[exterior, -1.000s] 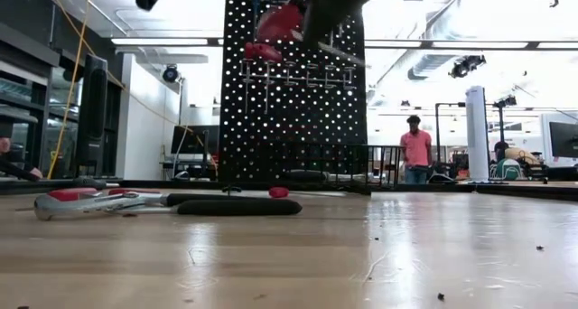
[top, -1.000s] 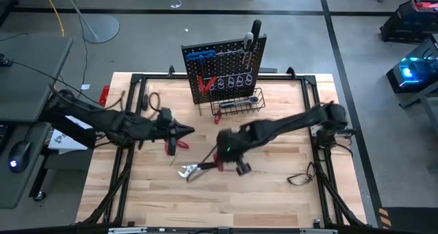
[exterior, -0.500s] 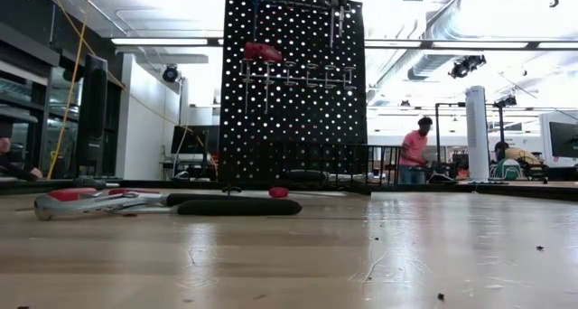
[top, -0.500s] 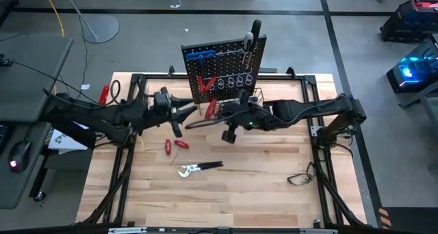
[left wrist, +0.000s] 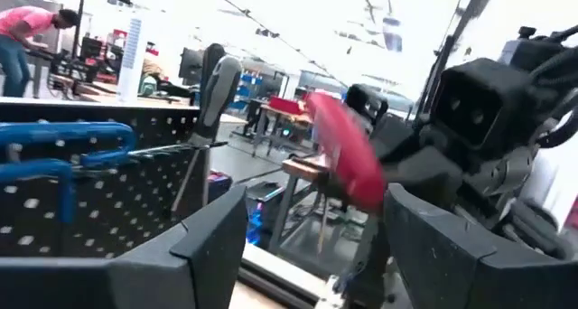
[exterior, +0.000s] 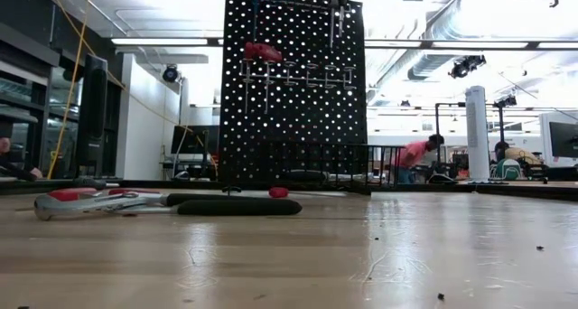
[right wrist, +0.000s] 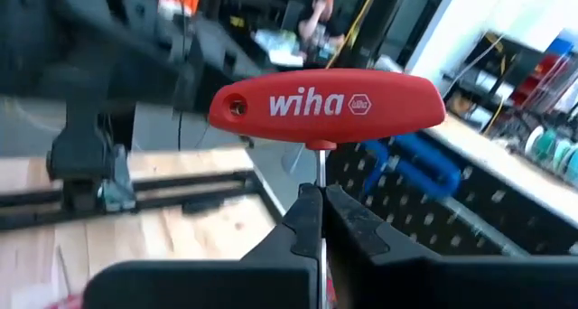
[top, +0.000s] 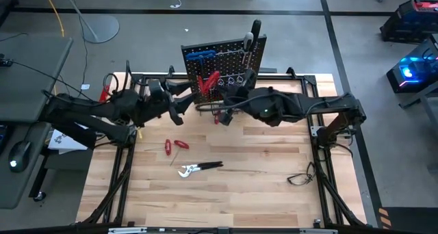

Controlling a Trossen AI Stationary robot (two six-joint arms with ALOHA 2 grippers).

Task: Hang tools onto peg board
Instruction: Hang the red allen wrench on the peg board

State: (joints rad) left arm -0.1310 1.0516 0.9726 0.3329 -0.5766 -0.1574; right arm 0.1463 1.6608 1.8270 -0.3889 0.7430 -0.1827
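My right gripper (right wrist: 318, 201) is shut on a red T-handled tool (right wrist: 327, 106) marked "wiha", held in the air just in front of the peg board (top: 222, 71). In the high view this gripper (top: 222, 105) reaches in from the right. My left gripper (left wrist: 316, 219) stands open facing the red handle (left wrist: 348, 160), which shows beyond the gap between its fingers. I cannot see it touch the handle. In the high view it sits at the board's left (top: 179, 100). Blue T-keys (top: 200, 55) and red-handled tools hang on the board. My right gripper pinches the tool's thin metal shaft (right wrist: 320, 169) between its two fingertips, right below the red handle. The shaft runs along the fingers, so the handle stands crosswise beyond their tips. The arm reaches in from the table's right, and the tool is lifted clear of the table.
Red T-handled tools (top: 172, 146) and a silver wrench with a black handle (top: 198, 168) lie on the wooden table, nearer than the board. A wire basket (top: 239, 105) sits at the board's foot. A pair of black-framed glasses (top: 301, 176) lies at the right. People move in the room behind.
My right gripper has gone up and toward the far edge, carrying the red T-handled tool from above the table's middle to the peg board. My left gripper has also gone up toward the board and has opened.
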